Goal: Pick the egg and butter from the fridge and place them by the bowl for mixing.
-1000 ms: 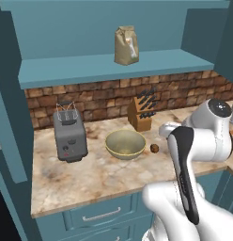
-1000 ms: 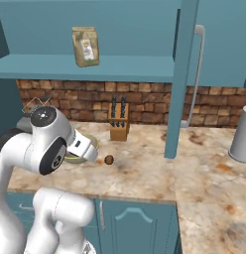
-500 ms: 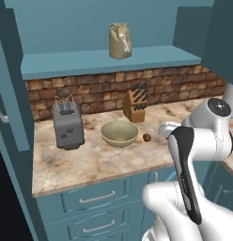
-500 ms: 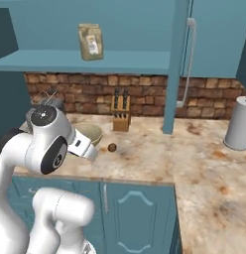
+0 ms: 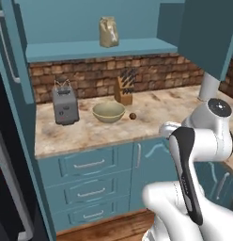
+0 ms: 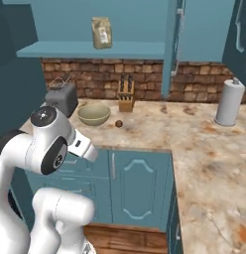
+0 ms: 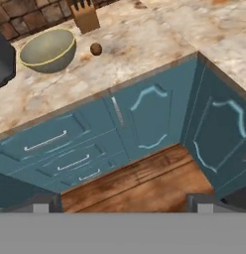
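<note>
The olive-beige bowl (image 5: 109, 112) (image 6: 94, 113) (image 7: 47, 48) sits on the marble counter between the toaster and the knife block. The small brown egg (image 5: 132, 116) (image 6: 118, 123) (image 7: 96, 48) lies on the counter just right of the bowl, apart from it. My gripper (image 7: 124, 204) is open and empty, held back from the counter and looking down over the teal cabinet fronts and the wooden floor. The black fridge (image 5: 5, 155) with its grey bar handle stands at the far left. The butter is out of view.
A grey toaster (image 5: 65, 106) stands left of the bowl and a knife block (image 5: 124, 92) behind it. A paper towel roll (image 6: 229, 103) stands at the right of the L-shaped counter. A brown bag (image 5: 108, 32) rests on the upper shelf. Teal drawers (image 7: 50, 141) face the gripper.
The whole picture has shifted: the base has backed away from the counter, so cabinets and floor now show. Egg and bowl keep their places. The gripper stays open.
</note>
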